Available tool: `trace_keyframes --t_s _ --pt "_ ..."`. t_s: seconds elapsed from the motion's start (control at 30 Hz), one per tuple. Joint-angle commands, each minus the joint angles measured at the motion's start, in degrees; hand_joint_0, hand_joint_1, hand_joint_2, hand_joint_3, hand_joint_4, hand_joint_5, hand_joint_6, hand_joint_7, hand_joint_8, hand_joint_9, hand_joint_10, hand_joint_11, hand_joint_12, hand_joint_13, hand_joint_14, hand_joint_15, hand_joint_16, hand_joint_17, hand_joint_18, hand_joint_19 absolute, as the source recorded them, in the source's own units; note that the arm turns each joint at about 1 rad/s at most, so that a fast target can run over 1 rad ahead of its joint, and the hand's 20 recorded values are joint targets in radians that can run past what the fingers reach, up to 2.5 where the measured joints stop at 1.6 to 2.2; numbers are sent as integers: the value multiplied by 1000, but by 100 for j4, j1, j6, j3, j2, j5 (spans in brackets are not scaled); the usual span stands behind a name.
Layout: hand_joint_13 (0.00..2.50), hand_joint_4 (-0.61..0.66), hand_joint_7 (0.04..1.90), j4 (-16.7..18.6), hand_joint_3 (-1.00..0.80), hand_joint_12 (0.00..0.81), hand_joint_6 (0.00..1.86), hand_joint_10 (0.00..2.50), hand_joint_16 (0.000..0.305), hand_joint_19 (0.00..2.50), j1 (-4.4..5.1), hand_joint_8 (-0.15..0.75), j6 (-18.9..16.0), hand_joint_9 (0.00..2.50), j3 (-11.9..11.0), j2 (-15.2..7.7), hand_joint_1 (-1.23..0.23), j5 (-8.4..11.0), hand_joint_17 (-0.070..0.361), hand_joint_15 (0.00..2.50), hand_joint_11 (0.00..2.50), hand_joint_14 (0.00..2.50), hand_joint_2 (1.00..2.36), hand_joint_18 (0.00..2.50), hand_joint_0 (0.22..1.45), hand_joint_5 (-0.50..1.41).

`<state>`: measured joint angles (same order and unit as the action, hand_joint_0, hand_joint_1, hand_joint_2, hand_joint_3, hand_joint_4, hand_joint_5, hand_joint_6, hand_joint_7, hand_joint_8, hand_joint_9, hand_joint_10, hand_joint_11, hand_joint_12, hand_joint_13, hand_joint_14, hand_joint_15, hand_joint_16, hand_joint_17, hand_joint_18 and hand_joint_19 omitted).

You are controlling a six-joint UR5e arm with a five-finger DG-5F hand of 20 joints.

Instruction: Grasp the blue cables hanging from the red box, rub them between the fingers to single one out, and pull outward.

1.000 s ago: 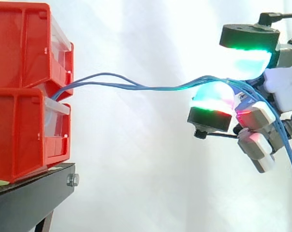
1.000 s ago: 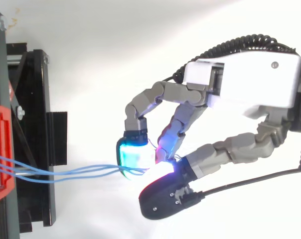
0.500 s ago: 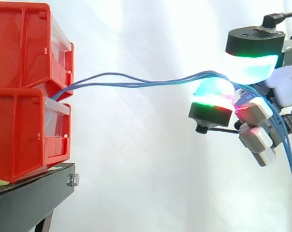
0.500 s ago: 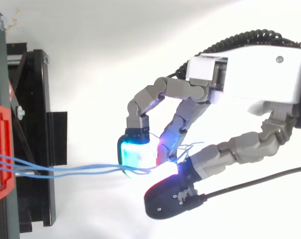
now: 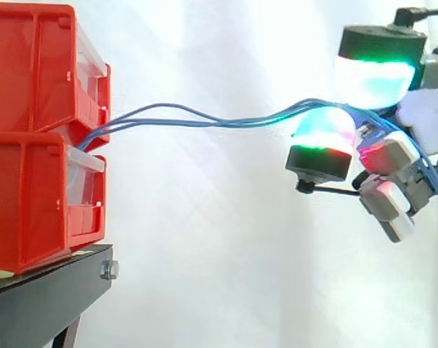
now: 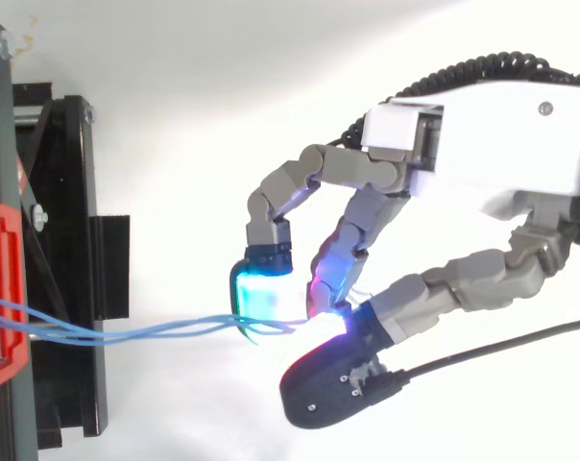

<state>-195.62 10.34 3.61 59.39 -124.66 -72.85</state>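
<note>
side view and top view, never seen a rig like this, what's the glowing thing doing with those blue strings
It is a robot hand with fingers and a thumb, on an arm. The glowing lumps are its own fingertips, thick lit pads. One picture looks level from beside the work, the other down from above; both show one scene. At the left, two red bins are stacked on a black stand before a white curtain. Thin blue cables run from between the bins to the hand, which pinches them between its pads.
</note>
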Motion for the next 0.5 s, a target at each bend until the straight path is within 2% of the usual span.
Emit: trace_keyframes --t_s 0.0,0.07,0.3,0.37,0.4,0.47 --pt "1016 89 1045 -11 -500 314 868 24 49 662 3 257 -10 1256 -23 -5 -689 -1 110 661 690 30 1000 748 542 -160" --pt "1021 98 1104 -11 -500 321 867 22 49 669 -6 257 -10 1270 -32 4 -654 -1 111 666 722 29 1000 754 537 -161" --pt "1032 92 1092 -72 -500 326 881 24 51 657 -6 269 -10 1303 -138 4 -613 -10 114 670 746 29 1000 770 527 -157" --pt "1024 85 1098 -99 -500 319 880 23 49 674 -15 261 -1 1293 -155 4 -614 -10 110 673 747 29 1000 757 558 -157" --pt "1019 86 1104 -116 -487 315 879 26 48 679 -15 255 -1 1291 -190 4 -620 -10 108 681 745 32 1000 748 588 -158" --pt "1019 76 1128 -169 -347 317 882 25 48 681 -15 257 -10 1284 -217 4 -669 -10 107 678 745 30 1012 746 611 -155"
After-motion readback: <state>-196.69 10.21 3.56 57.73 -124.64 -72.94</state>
